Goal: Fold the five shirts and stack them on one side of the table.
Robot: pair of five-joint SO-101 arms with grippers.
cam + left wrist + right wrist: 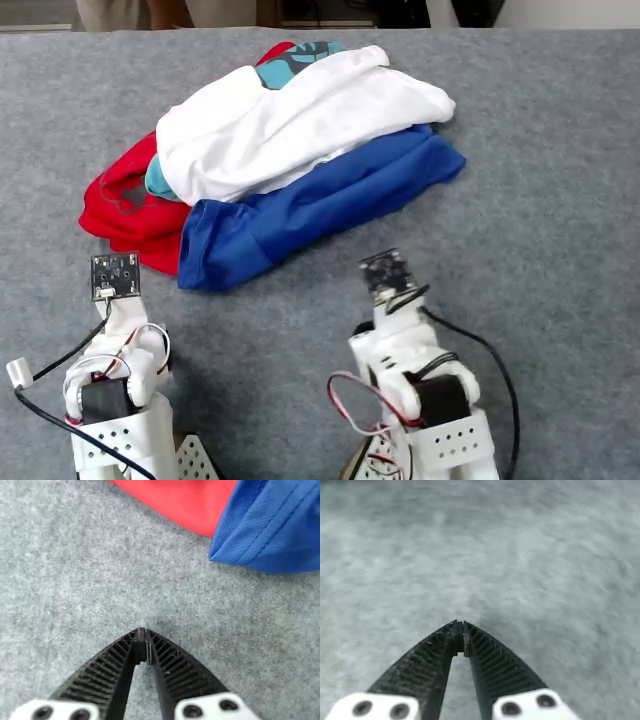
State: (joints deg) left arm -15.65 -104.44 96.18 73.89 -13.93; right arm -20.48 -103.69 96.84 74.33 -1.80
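Note:
A heap of shirts lies at the middle back of the grey table. A white shirt (300, 120) is on top, over a blue shirt (310, 205). A red shirt (125, 205) lies at the heap's left, and a teal one (290, 60) peeks out at the back. My left gripper (142, 632) is shut over bare felt, just short of the red shirt (185, 500) and the blue shirt (272, 525). In the high view that arm (115, 275) stands at the front left. My right gripper (460, 625) is shut above bare felt; its arm (385, 275) stands at the front right.
The grey felt table (560, 250) is bare on the right and along the front between the two arm bases. Cables (490, 360) trail beside the arm bases at the front edge.

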